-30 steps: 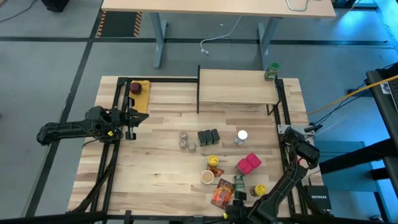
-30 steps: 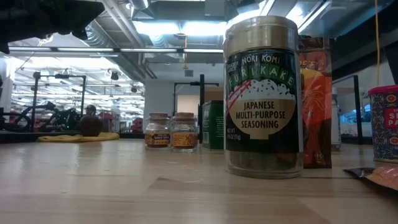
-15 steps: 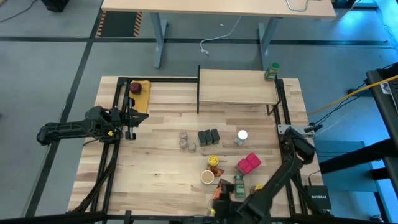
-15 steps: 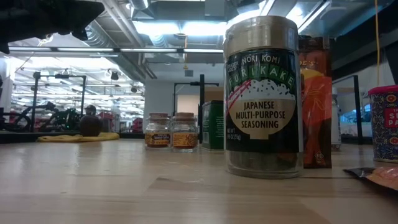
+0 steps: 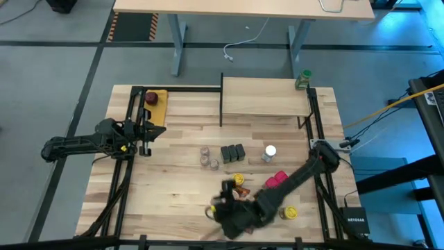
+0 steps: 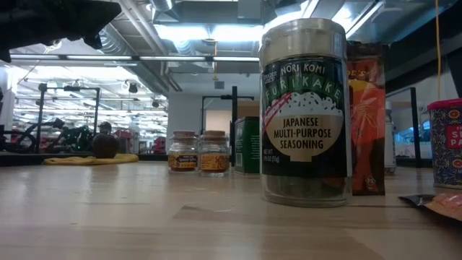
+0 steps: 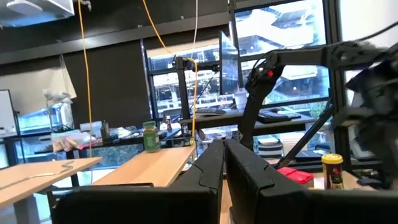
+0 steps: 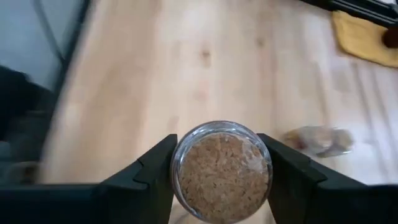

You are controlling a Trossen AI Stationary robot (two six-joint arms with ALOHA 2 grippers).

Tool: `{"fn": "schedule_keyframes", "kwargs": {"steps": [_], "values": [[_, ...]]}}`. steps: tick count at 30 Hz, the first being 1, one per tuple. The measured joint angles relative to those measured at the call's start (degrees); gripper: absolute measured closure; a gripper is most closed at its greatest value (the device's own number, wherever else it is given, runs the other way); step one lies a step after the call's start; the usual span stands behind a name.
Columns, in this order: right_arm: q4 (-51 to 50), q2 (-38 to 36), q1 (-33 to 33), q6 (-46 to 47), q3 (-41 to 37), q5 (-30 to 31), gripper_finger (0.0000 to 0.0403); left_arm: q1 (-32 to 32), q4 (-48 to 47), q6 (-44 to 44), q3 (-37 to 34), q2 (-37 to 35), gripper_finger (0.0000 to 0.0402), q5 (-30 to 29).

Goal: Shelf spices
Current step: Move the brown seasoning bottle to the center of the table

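My right gripper (image 5: 220,203) hangs over the near middle of the table, shut on a small glass jar (image 8: 221,163) with a cork lid; my arm hides that jar in the high view. My left gripper (image 5: 147,136) waits shut at the table's left side, touching nothing. The shelf (image 5: 265,96), a pale board on a black frame, stands at the far right, with a green-lidded jar (image 5: 303,79) by its right far corner. Three small jars (image 5: 207,157), dark tins (image 5: 232,153), a white-lidded jar (image 5: 270,151), a yellow-lidded jar (image 5: 238,180) and red boxes (image 5: 276,182) stand on the tabletop. My right gripper pinches the jar between its two fingers (image 8: 155,171), one on each side of the round glass wall (image 8: 177,163). The jar's round tan end faces the wrist camera. The fingers come from above, slanting toward the far left. Whether the jar's other end is off the table does not show.
A dark red round thing (image 5: 150,98) lies on a yellow pad at the far left corner. In the low view a tall seasoning jar (image 6: 303,112), an orange packet (image 6: 367,119) and a red tin (image 6: 446,144) stand close by. Bare wood lies left of the small jars.
My right arm has swung quickly from the table's near right edge toward the left and a little farther in, crossing over the orange packet and the tan-topped jar's spot. That jar still partly shows at its place in the high view. The other spices have stayed put.
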Motion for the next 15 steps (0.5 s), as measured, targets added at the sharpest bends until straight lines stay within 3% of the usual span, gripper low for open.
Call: {"fn": "schedule_keyframes", "kwargs": {"steps": [4,11,15], "values": [[1.6,0.4,-5.9,-3.6,0.0,-1.5,0.0205,0.0,0.0,-0.3,0.0,0.0,0.0391,0.0],[11.4,0.5,-14.0,-8.9,-5.4,-14.4,0.0198,0.0,0.0,-0.7,0.0,0.0,0.0391,0.0],[16.4,1.4,-16.4,-9.1,-9.6,-17.1,0.0197,0.0,0.0,-0.7,0.0,0.0,0.0391,0.0]]}}
